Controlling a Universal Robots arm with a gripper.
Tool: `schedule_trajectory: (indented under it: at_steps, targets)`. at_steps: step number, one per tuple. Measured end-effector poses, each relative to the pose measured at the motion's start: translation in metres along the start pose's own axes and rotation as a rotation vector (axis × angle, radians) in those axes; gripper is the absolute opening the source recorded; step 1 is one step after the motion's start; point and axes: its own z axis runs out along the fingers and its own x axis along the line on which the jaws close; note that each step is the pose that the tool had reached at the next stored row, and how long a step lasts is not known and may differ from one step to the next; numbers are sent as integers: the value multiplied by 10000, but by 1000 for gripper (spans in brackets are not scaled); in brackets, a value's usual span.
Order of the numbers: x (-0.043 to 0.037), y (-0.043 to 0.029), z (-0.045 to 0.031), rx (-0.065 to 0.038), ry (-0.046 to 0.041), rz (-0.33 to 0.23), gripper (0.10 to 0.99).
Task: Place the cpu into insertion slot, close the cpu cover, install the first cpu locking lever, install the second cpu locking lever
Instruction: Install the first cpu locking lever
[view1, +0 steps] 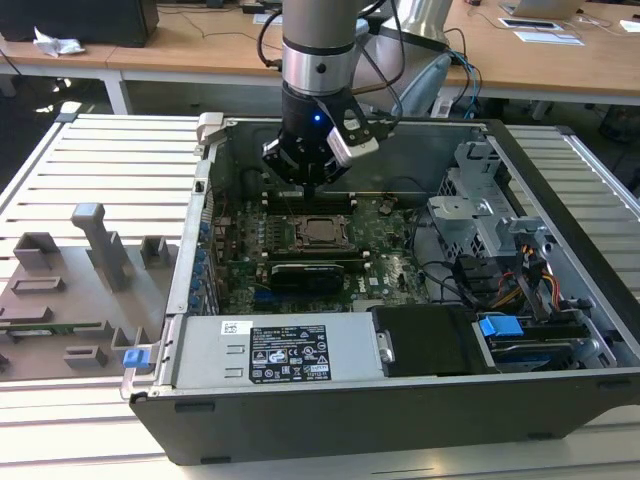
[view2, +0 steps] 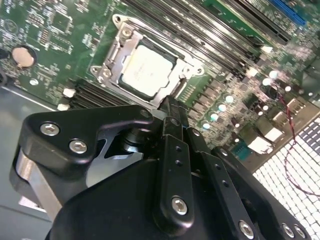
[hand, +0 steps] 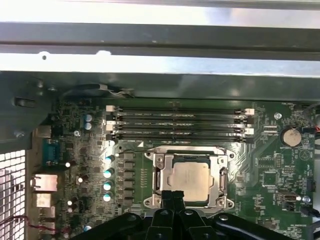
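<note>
The gripper (hand: 172, 196), jaws closed on nothing, hangs by the chip (hand: 190, 177) under its cover (hand: 161, 175). Likely light, stiff, fragile; grip its edges.

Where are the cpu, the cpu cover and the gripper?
cpu (hand: 190, 178): first wrist view, middle of metal top.
cpu cover (hand: 159, 173): first wrist view, frame's side bar.
gripper (hand: 173, 196): first wrist view, between fingertips.

On my feed there's an open PC case (view1: 350, 425) sitting on a slatted table (view1: 110, 160). Green motherboard (view1: 395, 255) inside, with memory slots (hand: 180, 125) and a coin battery (hand: 289, 136). Grey fixture tray (view1: 60, 300) is beside the case, on the exterior view's left.
</note>
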Motion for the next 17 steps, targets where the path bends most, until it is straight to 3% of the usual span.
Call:
schedule_trajectory:
  at_steps: [17]
  targets:
    - [336, 11, 12, -1, 0, 0, 106]
